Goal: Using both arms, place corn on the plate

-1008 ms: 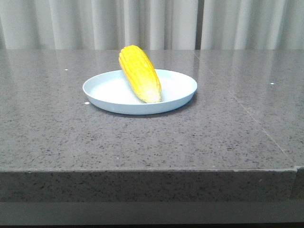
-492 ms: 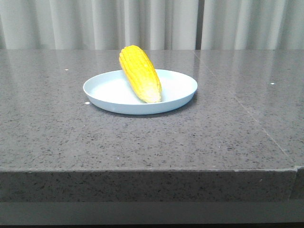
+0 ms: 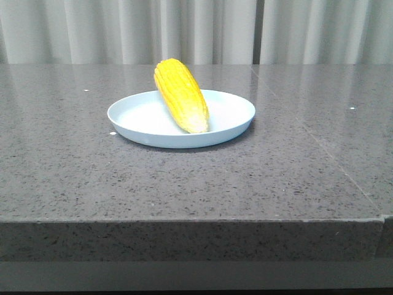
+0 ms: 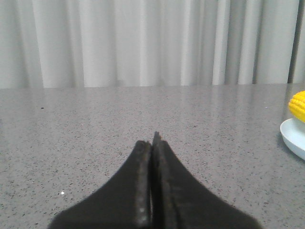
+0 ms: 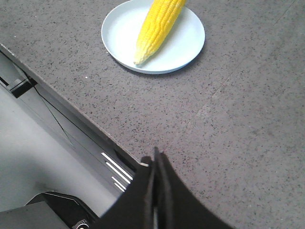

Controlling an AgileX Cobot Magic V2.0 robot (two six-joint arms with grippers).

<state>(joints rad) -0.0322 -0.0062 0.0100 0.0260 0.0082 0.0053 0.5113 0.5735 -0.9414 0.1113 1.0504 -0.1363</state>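
Note:
The yellow corn [image 3: 180, 94] lies on the pale blue-white plate [image 3: 233, 120] in the middle of the table, its paler tip toward the front and its thick end resting over the far rim. The right wrist view shows the corn [image 5: 157, 27] on the plate [image 5: 188, 45] too. The left wrist view shows only an edge of the corn [image 4: 298, 105] and plate [image 4: 291, 137]. My left gripper [image 4: 152, 138] is shut and empty, high over the table, well away from the plate. My right gripper [image 5: 156, 157] is shut and empty, above the table's front edge. Neither gripper shows in the front view.
The grey speckled stone table [image 3: 92, 172] has a seam running front to back on its right side [image 3: 319, 147]. A pale curtain [image 3: 196, 31] hangs behind it. Below the table's front edge, the right wrist view shows the robot's base [image 5: 52, 210].

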